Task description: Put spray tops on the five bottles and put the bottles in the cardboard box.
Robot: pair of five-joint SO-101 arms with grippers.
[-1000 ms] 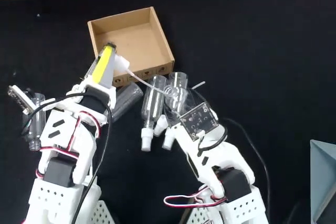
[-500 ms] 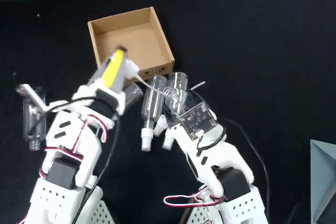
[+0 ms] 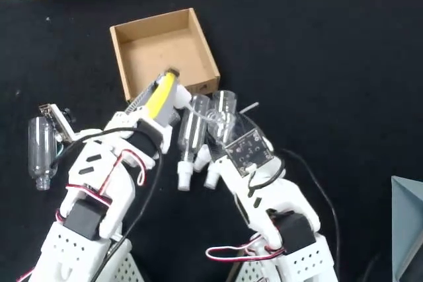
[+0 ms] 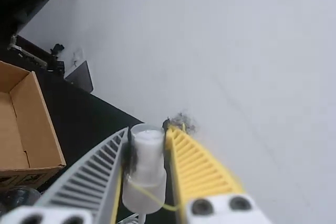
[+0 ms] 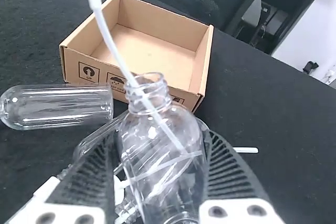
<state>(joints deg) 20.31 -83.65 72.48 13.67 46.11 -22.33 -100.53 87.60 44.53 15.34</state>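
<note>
One lone bottle (image 3: 39,153) is lying far left on the worktop (image 3: 330,64). The left claw (image 4: 148,132) is pinching one spray top (image 4: 144,174), and its tube (image 5: 113,51) is dipping into the open bottle (image 5: 157,129). The right claw (image 5: 160,145) is gripping that one just beside the single cardboard box (image 3: 122,54). Two capped bottles (image 3: 192,130) are lying half-hidden under the arms, so I'm counting at least four.

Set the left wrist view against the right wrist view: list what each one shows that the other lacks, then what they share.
Left wrist view: the left gripper shut on a white spray top, a pale wall behind. Right wrist view: the right gripper shut on a clear bottle, a thin white tube running into its open neck, and a second bottle lying on the black table beside the cardboard box. Shared: that box, open; a clear rounded thing next to it in the left wrist view may be a bottle too.
</note>
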